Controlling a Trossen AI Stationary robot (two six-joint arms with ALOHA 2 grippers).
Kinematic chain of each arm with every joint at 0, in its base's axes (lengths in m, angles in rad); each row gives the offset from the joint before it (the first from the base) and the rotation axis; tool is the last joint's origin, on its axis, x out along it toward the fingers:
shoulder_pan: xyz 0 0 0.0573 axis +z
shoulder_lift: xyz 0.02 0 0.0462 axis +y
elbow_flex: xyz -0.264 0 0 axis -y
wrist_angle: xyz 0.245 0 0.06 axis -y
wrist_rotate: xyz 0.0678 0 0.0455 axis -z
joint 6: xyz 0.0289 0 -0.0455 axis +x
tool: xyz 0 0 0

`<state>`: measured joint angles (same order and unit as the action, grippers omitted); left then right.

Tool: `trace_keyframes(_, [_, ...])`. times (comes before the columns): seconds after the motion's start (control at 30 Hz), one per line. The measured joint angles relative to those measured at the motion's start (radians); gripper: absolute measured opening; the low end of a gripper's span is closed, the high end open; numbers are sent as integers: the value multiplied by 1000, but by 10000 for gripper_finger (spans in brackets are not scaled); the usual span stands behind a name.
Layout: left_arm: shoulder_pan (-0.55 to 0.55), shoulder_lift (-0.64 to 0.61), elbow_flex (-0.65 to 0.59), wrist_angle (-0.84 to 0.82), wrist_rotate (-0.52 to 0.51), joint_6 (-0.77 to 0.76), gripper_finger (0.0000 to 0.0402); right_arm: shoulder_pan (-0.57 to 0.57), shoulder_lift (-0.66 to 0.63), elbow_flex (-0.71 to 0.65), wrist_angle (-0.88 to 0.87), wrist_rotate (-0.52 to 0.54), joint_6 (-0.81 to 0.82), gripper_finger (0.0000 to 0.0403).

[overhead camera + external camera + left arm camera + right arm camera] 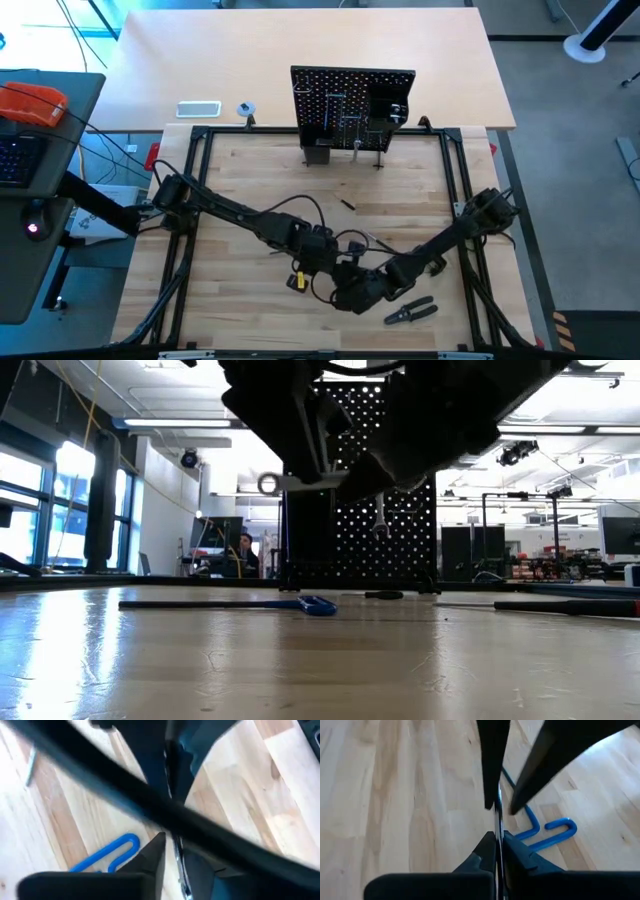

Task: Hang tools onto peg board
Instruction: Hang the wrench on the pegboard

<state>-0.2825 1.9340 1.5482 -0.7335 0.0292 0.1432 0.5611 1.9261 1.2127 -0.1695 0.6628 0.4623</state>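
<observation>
Two-arm handover above the near centre of the tabletop (240, 170). The right end effector (496, 845) is pressed together on a thin silver wrench (498, 810), held edge-on; in the low view the wrench's ring end (268, 483) juts sideways between the two arms. The left end effector (172, 855) meets the same wrench from the opposite side; its fingers have begun to part, though a cable crosses its wrist view.

The peg board (352, 105) stands upright at the middle of the far edge, and several tools appear already hung on it, among them a wrench (381, 520) visible against its holes. Four items lie on the tabletop: the blue-handled bent key (540, 827) directly beneath the end effectors, the black-handled pliers (410, 312) near the front edge, right of centre, a small dark tool (346, 204) between the arms and the board, and a red-and-black-handled screwdriver. Judged from this layout, the task is partly done: one wrench is in transit, and at least four tools remain to be picked up and hung.
</observation>
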Motion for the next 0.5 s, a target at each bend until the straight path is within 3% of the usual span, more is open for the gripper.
trace_keyframes(0.3, [1,-2,0,-5,23,3,134,29,-7,0,-79,39,63,2])
trace_keyframes(0.5, [4,-33,-1,-11,10,4,153,63,-52,-1,-181,107,121,1])
